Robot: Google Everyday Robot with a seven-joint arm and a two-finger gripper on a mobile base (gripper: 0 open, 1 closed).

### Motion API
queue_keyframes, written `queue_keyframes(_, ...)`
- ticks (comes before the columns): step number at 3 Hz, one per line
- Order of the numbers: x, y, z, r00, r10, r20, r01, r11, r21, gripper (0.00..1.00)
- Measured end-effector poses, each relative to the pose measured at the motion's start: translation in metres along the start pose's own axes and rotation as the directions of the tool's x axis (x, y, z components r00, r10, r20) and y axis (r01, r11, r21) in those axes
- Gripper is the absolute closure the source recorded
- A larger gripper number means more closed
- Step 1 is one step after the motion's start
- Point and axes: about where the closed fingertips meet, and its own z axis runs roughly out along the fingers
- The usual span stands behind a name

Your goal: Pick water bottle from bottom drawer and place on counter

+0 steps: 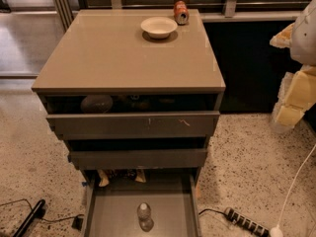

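Note:
The water bottle (144,216), clear with a white cap, lies on the flat grey floor of the bottom drawer (111,216), which is pulled open at the bottom of the view. The beige counter (113,58) tops the grey cabinet. My gripper (285,73) hangs at the right edge of the view, higher than the cabinet's counter top, well to the right of and above the bottle. Its pale yellow fingers (291,100) stand apart with nothing between them.
A white bowl (158,26) and an orange-red soda can (180,12) sit at the counter's far edge. The two upper drawers (133,125) are slightly open. A power strip (245,222) and white cable (296,181) lie on the floor at right, and dark cables (29,216) at left.

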Motion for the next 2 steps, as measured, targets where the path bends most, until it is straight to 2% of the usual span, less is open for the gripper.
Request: queue_keyframes(2,-0.002,0.003,0.014,1.0,0.005,-0.003,-0.005,1.0,-0.006,0.0)
